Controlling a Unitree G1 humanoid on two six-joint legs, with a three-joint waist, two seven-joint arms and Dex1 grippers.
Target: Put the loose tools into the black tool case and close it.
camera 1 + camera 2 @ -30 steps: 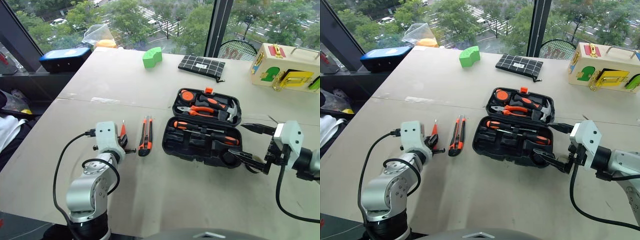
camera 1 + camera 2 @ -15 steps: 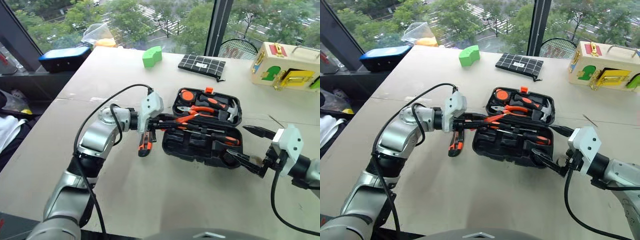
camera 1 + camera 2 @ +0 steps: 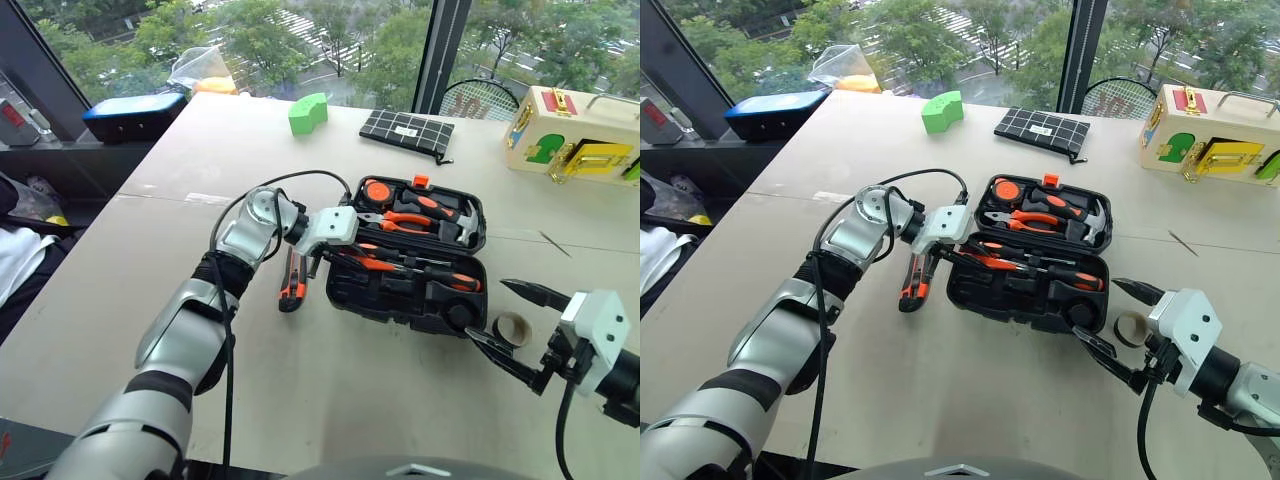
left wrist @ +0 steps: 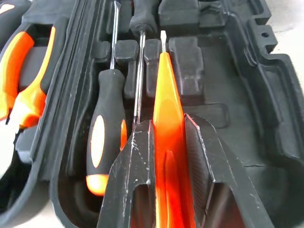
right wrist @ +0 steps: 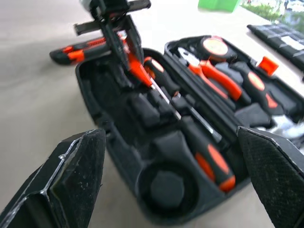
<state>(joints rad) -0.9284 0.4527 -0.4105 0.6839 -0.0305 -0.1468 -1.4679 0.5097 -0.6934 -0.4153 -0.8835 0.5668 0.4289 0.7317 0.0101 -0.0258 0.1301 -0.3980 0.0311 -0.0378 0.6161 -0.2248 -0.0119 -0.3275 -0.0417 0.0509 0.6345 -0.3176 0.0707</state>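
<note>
1. The black tool case (image 3: 410, 260) lies open in the middle of the worktop (image 3: 300, 390), its lid leaning back on the far side with pliers, a hammer and a round tape measure clipped in

2. The left claw (image 3: 338, 255) reaches in from the left over the near half of the case and is clamped on the small orange pointed tool (image 4: 167, 114); in the left wrist view the orange blade runs out between the two black fingers (image 4: 135, 161), its tip pointing over the moulded slots

3. Two screwdrivers (image 3: 420, 268) already lie in the near half of the case, just beside the held tool on its far side, one handle at the left end and one at the right

4. The utility knife (image 3: 292, 280) lies on the worktop just left of the case, below the left claw and apart from it

5. The small tape roll (image 3: 511, 328) lies on the worktop near the case's right near corner, between the case and the right claw

6. The right claw (image 3: 518, 325) hangs at the right near side of the worktop with its fingers spread wide and nothing between them, pointing left toward the case's right end; the tape roll sits close by its fingertips, not touched

7. At the far edge lie a green block (image 3: 306, 112), a black checked pouch (image 3: 405, 131) and a blue-topped box (image 3: 133, 112)
</note>
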